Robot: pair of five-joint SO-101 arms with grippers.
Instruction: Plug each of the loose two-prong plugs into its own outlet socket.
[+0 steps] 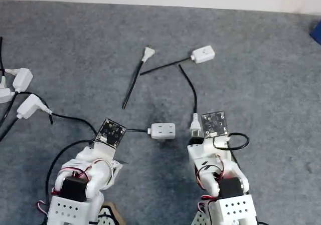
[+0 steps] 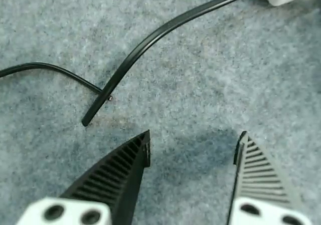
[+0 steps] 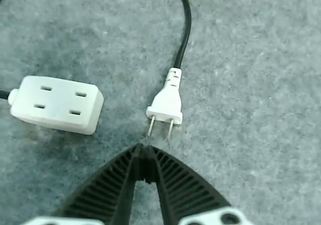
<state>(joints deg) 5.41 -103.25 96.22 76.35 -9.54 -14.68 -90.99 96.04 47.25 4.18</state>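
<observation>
Empty right claw (image 3: 145,155) pressed together, tips just short of two-prong plug (image 3: 166,103), likely staged for grasp; left claw (image 2: 193,142) spread

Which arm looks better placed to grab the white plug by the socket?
Probably the right arm. The right hand, shut, sits just behind the prongs of the white plug. The left hand hangs open over carpet beside a black cable.

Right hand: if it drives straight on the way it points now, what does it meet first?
Likely the white plug, just ahead, prongs toward the right hand. The outlet socket lies off to one side. Height over the carpet is unclear.
</observation>
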